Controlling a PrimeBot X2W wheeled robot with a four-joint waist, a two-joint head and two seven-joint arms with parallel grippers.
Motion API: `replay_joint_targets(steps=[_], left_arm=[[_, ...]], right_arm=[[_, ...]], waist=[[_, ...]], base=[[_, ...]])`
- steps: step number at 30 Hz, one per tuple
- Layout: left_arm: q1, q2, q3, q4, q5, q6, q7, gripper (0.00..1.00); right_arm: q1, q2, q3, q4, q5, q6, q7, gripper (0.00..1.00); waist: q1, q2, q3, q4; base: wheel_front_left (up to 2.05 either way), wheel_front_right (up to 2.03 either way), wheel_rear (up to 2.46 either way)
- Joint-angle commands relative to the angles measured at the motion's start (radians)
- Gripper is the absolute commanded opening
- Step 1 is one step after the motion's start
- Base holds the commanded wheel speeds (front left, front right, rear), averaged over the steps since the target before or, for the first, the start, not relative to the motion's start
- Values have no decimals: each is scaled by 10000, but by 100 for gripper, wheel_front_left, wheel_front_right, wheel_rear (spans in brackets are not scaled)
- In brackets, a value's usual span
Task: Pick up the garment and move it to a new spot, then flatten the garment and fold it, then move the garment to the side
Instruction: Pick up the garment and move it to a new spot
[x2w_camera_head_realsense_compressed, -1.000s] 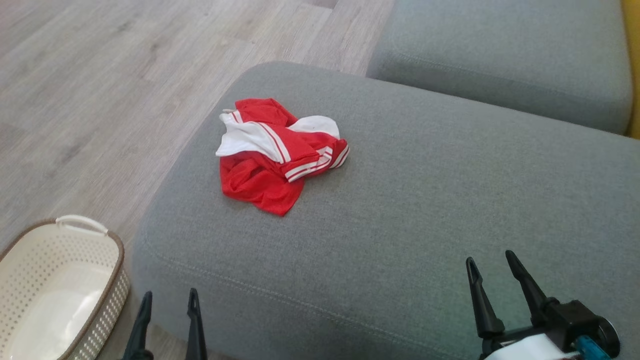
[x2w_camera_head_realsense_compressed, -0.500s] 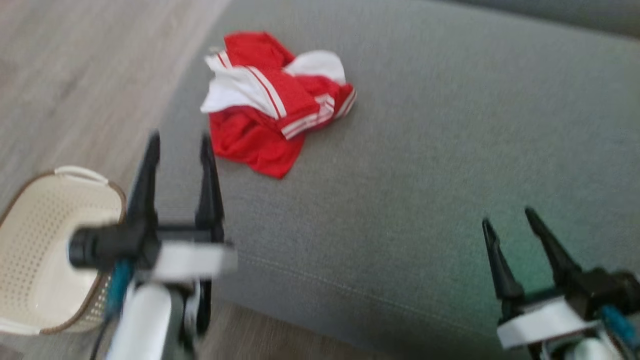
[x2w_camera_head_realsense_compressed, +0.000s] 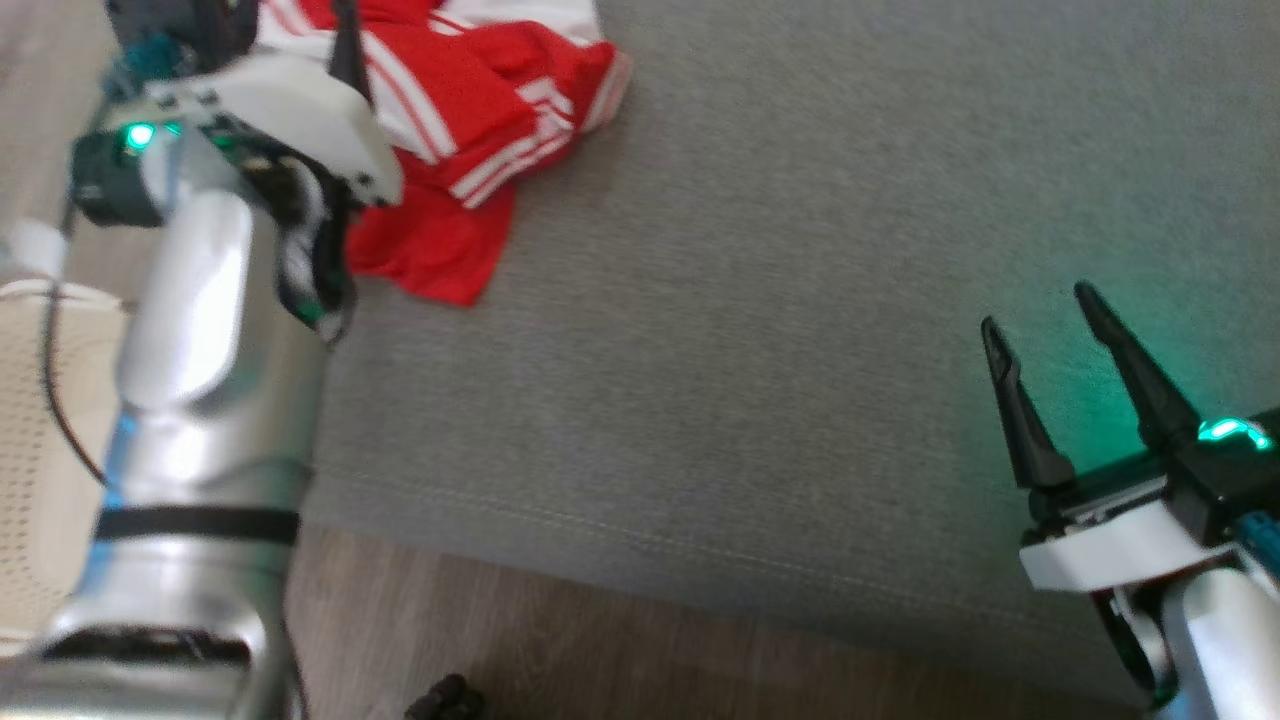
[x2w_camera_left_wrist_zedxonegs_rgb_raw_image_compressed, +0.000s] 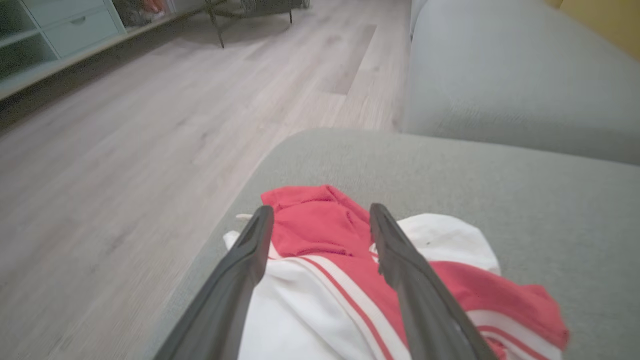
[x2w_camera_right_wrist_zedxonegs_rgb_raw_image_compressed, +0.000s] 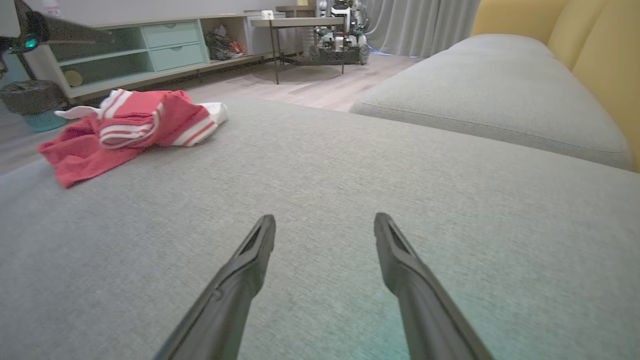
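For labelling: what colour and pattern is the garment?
The garment is red with white panels and stripes, clearest in the right wrist view.

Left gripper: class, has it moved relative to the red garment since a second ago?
Yes. The left gripper has advanced from the near edge of the sofa cushion to the garment, fingers open over it.

Open cushion (x2w_camera_head_realsense_compressed: 780, 300) right of garment (x2w_camera_head_realsense_compressed: 470, 130)
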Motion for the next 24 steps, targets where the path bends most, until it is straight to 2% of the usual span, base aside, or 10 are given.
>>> replay_joint_targets(steps=[1, 2, 9, 14, 15, 16, 24], left_arm=[[-414, 581, 492, 379, -194, -82, 251, 100], [-414, 581, 492, 379, -194, -82, 251, 100], [-1351, 1031, 589, 3151, -513, -472, 1477, 100], [-1497, 1099, 461, 4337, -606, -805, 2002, 100], [-1486, 1065, 496, 4506, -701, -918, 2044, 42], [-1485, 1065, 497, 4629, -743, -1011, 2008, 0], [-1507, 1218, 316, 4652, -656, -1418, -102, 0]], right_arm=[[-128, -142, 263, -388, -2, -4, -65, 100], [-128, -142, 263, -388, -2, -4, -65, 100], [-425, -228, 166, -517, 23, -4, -65, 100], [-525, -197, 133, -540, 10, -4, -65, 100], [-553, -177, 143, -524, 8, -4, -65, 100], [-575, -156, 158, -499, 7, -4, -65, 100], [-601, 103, 376, -296, 34, -4, -65, 100]], waist=[[-3, 0, 473, -513], [-3, 0, 473, -513], [-3, 0, 877, -981], [-3, 0, 921, -1100], [-3, 0, 895, -1124], [-3, 0, 860, -1146], [-3, 0, 99, -1335]], base=[[0, 0, 0], [0, 0, 0], [0, 0, 0], [0, 0, 0], [0, 0, 0], [0, 0, 0], [0, 0, 0]])
